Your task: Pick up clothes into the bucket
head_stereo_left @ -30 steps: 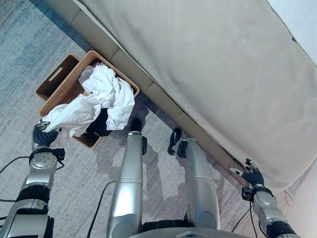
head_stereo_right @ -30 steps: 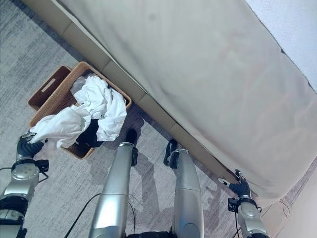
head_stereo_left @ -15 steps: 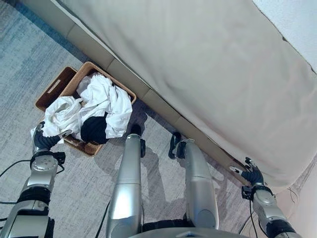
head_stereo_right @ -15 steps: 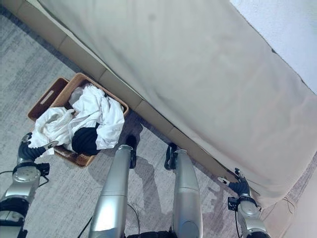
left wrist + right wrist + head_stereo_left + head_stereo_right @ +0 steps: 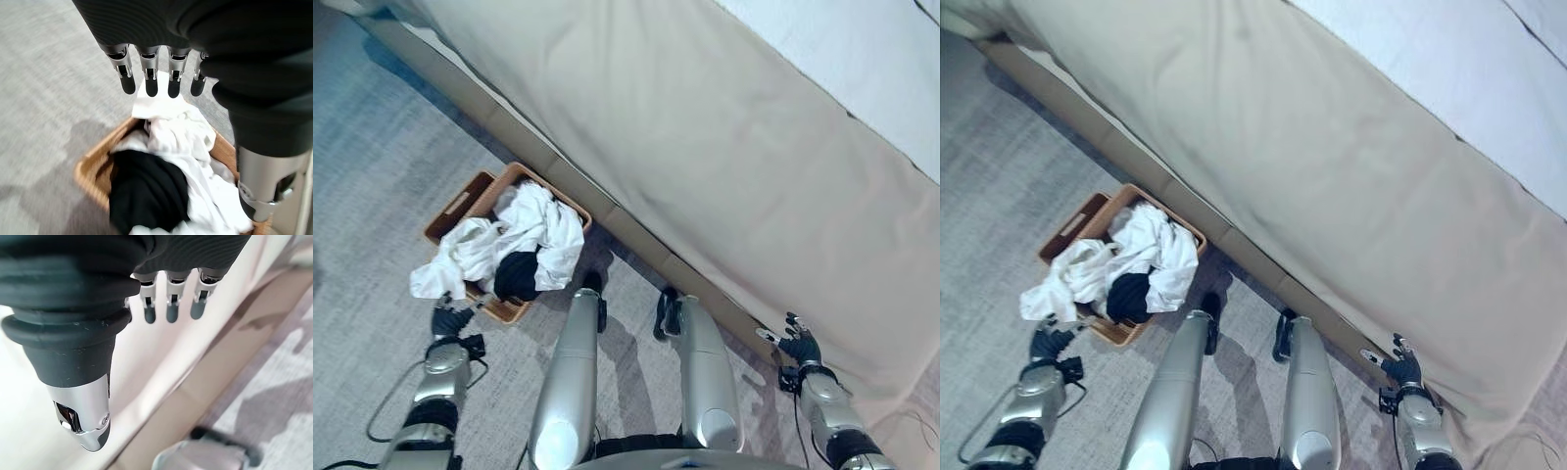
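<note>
Now clothes (image 5: 524, 235) heaped in bucket (image 5: 447, 204), white sleeve (image 5: 431, 282) draped over rim.
My left hand (image 5: 449, 319) hangs beside it, fingers relaxed, empty; right hand (image 5: 797, 345) likewise. Overhang could slide out.

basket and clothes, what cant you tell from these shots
- Basket: its inside and part of its rim nearest the robot are covered by the white clothes and a black garment in the eye views.
- In the left wrist view, the left hand overlaps the white cloth's draped end.
- Right hand by the bed cover: small in the eye views.
</note>
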{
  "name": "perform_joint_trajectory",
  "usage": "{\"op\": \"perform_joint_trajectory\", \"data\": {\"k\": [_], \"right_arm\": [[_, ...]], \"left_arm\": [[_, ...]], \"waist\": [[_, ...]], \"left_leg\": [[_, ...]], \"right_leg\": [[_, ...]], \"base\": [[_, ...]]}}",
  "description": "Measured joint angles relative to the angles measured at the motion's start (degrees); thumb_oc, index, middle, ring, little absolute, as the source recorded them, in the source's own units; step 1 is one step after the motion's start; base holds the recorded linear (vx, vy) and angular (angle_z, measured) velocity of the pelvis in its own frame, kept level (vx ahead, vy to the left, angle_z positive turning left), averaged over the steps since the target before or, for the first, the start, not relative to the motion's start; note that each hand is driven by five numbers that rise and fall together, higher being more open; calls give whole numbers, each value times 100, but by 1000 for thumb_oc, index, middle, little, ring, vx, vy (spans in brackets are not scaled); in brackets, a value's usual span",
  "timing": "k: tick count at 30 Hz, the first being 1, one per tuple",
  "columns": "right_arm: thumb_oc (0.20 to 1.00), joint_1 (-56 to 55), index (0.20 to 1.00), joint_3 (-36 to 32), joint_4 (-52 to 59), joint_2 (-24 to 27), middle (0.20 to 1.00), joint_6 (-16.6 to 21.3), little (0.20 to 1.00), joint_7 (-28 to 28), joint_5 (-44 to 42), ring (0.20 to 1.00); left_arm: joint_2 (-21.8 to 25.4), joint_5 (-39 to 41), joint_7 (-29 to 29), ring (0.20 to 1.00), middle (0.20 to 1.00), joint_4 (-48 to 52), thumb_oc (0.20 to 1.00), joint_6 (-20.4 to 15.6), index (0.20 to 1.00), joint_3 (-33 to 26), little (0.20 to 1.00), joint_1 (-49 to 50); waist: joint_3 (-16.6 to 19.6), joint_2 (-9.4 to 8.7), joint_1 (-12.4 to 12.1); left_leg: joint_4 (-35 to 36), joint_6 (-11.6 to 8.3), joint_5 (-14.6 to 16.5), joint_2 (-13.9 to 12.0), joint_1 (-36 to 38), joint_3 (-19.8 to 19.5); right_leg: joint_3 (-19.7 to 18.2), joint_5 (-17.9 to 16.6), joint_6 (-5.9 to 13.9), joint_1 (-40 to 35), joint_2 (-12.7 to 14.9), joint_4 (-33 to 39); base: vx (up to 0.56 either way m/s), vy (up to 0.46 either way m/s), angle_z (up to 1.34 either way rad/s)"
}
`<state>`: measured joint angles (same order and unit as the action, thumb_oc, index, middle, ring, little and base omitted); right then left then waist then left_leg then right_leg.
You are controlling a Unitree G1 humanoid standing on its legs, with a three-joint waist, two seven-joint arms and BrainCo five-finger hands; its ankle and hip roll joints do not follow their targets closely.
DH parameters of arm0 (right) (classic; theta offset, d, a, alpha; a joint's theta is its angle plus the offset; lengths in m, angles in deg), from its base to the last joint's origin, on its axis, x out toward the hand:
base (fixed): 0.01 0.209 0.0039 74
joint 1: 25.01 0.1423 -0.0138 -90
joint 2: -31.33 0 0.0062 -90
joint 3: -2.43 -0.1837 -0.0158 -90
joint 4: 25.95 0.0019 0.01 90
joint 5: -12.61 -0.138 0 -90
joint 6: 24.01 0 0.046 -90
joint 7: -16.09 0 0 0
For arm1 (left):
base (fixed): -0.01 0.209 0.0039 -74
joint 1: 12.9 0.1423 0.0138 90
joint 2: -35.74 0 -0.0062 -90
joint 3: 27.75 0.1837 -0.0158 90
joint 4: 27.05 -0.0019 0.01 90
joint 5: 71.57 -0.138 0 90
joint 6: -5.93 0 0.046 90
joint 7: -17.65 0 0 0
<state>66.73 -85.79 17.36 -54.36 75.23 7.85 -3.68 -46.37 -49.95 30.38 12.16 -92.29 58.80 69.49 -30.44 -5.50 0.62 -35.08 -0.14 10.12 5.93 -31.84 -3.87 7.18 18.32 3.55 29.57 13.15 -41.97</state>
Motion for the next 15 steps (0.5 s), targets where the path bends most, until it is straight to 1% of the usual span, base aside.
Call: {"op": "perform_joint_trajectory", "data": {"k": [1,2,3,4,5,6,7,8,9,10,11,12,13,14,15], "right_arm": [[1000,3,1000,-4,-29,-7,1000,2,1000,-8,12,1000],[1000,21,1000,-103,-155,-73,1000,-1,1000,-90,70,1000],[1000,-21,1000,-119,-225,-79,1000,-1,1000,-117,123,1000],[1000,-62,1000,-117,-407,-77,1000,-4,1000,-145,258,1000],[1000,-96,1000,-112,-488,-80,1000,-15,1000,-153,325,1000],[1000,-167,1000,-113,-536,-73,1000,-45,1000,-157,393,1000],[1000,-319,1000,-114,-601,-76,1000,-68,1000,-158,469,1000],[1000,-412,1000,-119,-790,-81,1000,-77,1000,-157,564,1000],[1000,-506,1000,-111,-872,-77,1000,-106,1000,-151,567,1000],[1000,-563,1000,-108,-945,-58,1000,-167,1000,-147,651,1000],[1000,-575,1000,-105,-1005,-51,1000,-179,1000,-144,675,1000],[1000,-561,1000,-89,-1058,-54,1000,-190,1000,-128,722,1000],[1000,-573,1000,-84,-1104,-55,1000,-201,1000,-105,769,1000],[1000,-582,1000,7,-1176,-51,1000,-230,1000,-82,870,1000],[1000,-593,1000,69,-1229,-47,1000,-233,1000,-64,922,1000]], "left_arm": [[-57,5,-31,1000,1000,1,1000,-9,1000,-5,1000,76],[-207,55,-94,1000,1000,-53,1000,-7,1000,8,1000,178],[-294,53,-132,1000,1000,-83,1000,-8,1000,25,1000,214],[-435,50,-197,1000,1000,-81,1000,-7,1000,30,1000,353],[-491,48,-217,1000,1000,-83,1000,-11,1000,62,1000,459],[-556,47,-250,1000,1000,-78,1000,-19,1000,66,1000,587],[-686,51,-282,1000,1000,-80,1000,-39,1000,50,1000,815],[-887,54,-308,1000,1000,-218,1000,-92,1000,-44,1000,953],[-951,58,-318,1000,1000,-307,1000,-99,1000,18,1000,971],[-1056,76,-388,1000,1000,-361,1000,-118,1000,21,1000,1072],[-1108,122,-413,1000,1000,-419,1000,-116,1000,23,1000,1102],[-1144,172,-450,1000,1000,-530,1000,-113,1000,44,1000,1113],[-1165,172,-478,1000,1000,-605,1000,-107,1000,53,1000,1119],[-1183,161,-547,1000,1000,-760,1000,-103,1000,106,1000,1161],[-1185,161,-599,1000,1000,-860,1000,-87,1000,130,1000,1181]], "waist": [[17,49,-11],[31,133,18],[104,214,18],[226,356,1],[354,437,8],[526,529,10],[868,646,28],[1155,819,38],[1312,818,56],[1547,945,37],[1655,960,30],[1777,980,25],[1821,912,24],[1961,873,17],[2006,806,15]], "left_leg": [[156,-48,-103,-14,168,-29],[575,-90,-297,-32,600,-57],[785,-124,-398,-52,782,-98],[1306,-174,-540,-135,1217,-104],[1581,-187,-696,-174,1441,-117],[1835,-217,-774,-214,1635,-138],[2283,-284,-940,-282,1949,-158],[2616,-360,-1061,-385,2263,-186],[2714,-348,-1113,-421,2331,-253],[2869,-406,-1179,-533,2492,-262],[2947,-446,-1231,-573,2555,-258],[2995,-530,-1377,-649,2637,-259],[3032,-539,-1428,-658,2697,-260],[3058,-600,-1547,-683,2805,-258],[3063,-632,-1584,-680,2853,-258]], "right_leg": [[15,-32,-18,-141,-9,73],[113,-151,43,-524,-19,347],[147,-202,34,-691,-46,526],[204,-298,21,-1053,-133,918],[243,-374,17,-1233,-176,1116],[291,-397,10,-1390,-214,1289],[315,-475,9,-1601,-300,1552],[443,-526,17,-1937,-426,1869],[450,-539,5,-2026,-468,2002],[510,-601,-49,-2254,-608,2252],[536,-631,-52,-2304,-672,2370],[550,-640,-75,-2479,-742,2543],[562,-668,-107,-2556,-762,2657],[574,-668,-128,-2753,-824,2831],[574,-695,-167,-2824,-841,2914]], "base": [[90,-158,13],[153,-152,9],[157,-142,5],[146,-180,-4],[91,-133,-7],[113,-210,-4],[95,-210,0],[109,-279,3],[74,-186,9],[68,-158,2],[74,-141,0],[63,-132,-1],[62,-119,3],[70,-98,0],[97,-118,-4]]}}
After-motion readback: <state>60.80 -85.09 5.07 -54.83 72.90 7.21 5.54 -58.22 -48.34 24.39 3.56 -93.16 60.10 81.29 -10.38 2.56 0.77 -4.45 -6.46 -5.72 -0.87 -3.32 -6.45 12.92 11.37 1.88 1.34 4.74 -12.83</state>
